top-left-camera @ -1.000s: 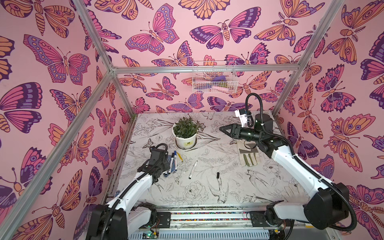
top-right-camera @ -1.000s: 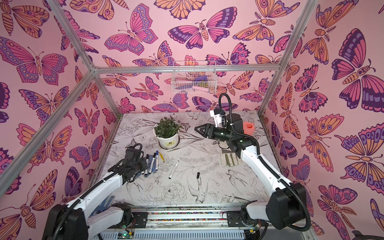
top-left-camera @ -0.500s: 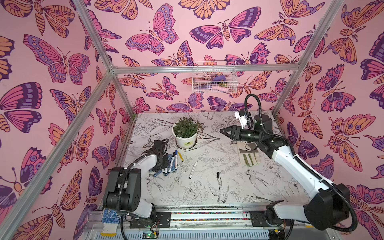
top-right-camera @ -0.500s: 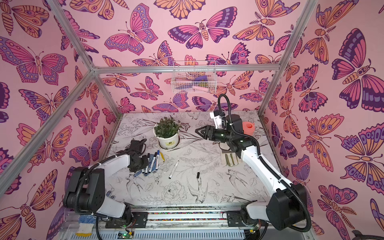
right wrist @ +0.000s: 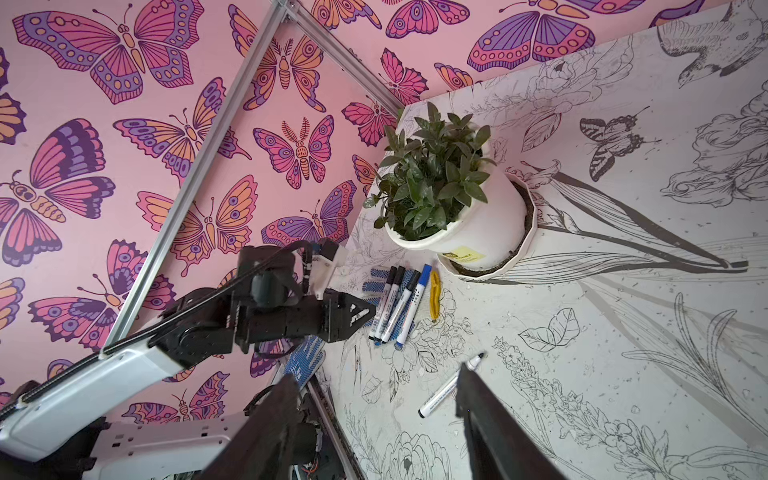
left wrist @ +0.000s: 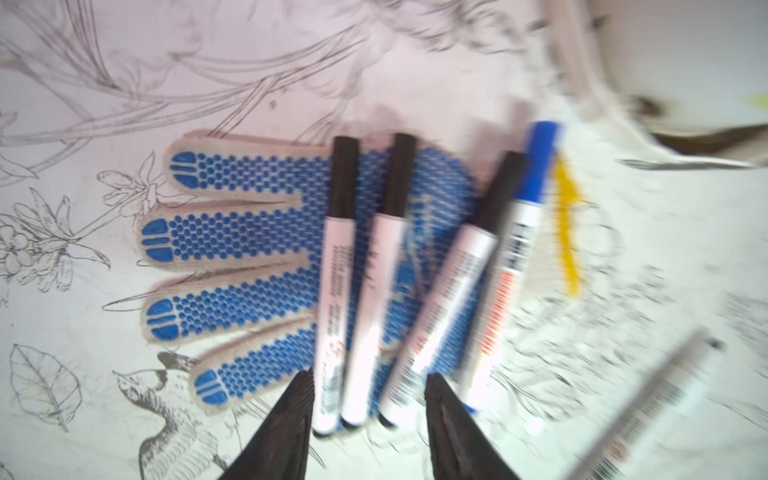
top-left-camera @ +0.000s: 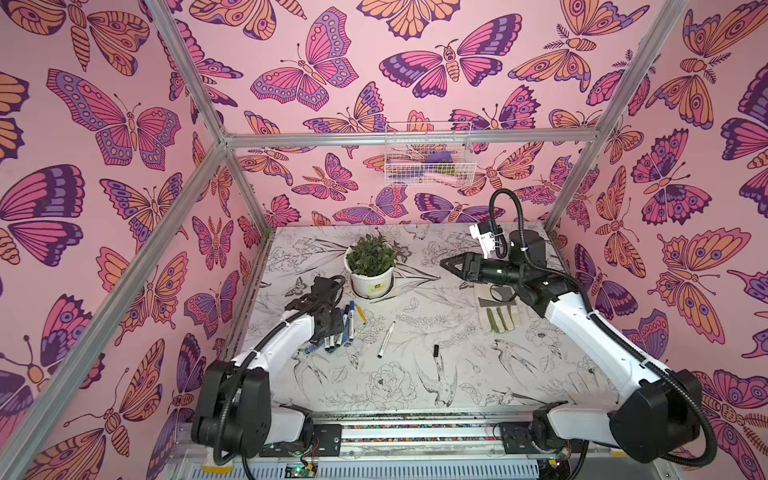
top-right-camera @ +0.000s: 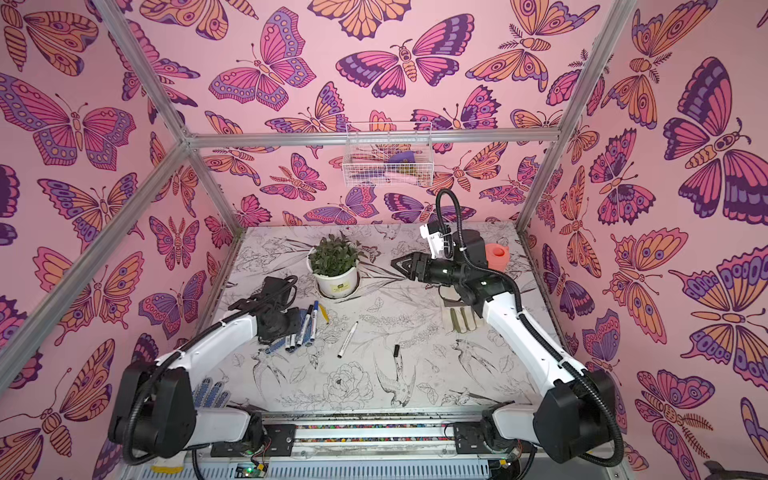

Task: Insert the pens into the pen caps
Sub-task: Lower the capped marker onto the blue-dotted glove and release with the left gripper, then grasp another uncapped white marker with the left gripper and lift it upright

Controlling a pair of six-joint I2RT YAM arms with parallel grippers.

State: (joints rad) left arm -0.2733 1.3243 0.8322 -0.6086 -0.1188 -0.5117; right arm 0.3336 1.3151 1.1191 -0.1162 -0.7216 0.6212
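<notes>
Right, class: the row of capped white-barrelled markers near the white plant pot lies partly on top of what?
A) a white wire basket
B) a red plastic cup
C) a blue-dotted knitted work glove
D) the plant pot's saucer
C: in the left wrist view the capped white-barrelled markers lie side by side across the blue-dotted knitted work glove.
</notes>
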